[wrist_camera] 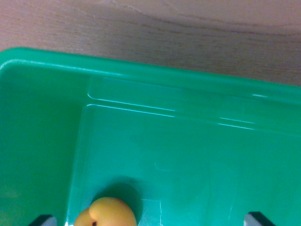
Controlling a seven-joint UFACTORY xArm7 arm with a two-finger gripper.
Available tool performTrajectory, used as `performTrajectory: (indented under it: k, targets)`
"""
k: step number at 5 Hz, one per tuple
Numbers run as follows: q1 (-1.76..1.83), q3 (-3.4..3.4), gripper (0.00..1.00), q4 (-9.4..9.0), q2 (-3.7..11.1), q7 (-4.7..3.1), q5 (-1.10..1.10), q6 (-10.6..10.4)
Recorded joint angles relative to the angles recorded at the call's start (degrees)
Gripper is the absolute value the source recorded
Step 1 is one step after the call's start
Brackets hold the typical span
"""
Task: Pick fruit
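A yellow-orange fruit (106,214), round with a small dark stem dimple, shows at the bottom edge of the wrist view, cut off by the frame. It lies inside a green plastic bin (141,75), on the bin's floor, with a dark shadow just behind it. My gripper (151,219) is open. Only the two dark fingertips (44,220) poke in at the lower corners, far apart. The fruit sits between them, close to the fingertip on the wrist view's left, and neither tip touches it.
The bin's rim runs across the upper part of the view, and its left wall (33,141) rises at the wrist view's left. A wooden tabletop (164,28) lies beyond the rim. A stepped ledge (131,101) runs along the bin's far wall.
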Motion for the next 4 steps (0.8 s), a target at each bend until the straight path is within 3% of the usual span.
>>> performTrajectory:
  k: [1,2,3,4]
  targets:
    - [0.0,0.0,0.0,0.0,0.0,0.0,0.0,0.0]
    - [0.34,0.33,0.0,-2.07,0.47,-0.72,-0.1,-2.7]
    - [0.34,0.33,0.0,-2.07,0.47,-0.72,-0.1,-2.7]
    - [0.67,0.65,0.0,-4.1,0.94,-1.43,-0.2,-5.3]
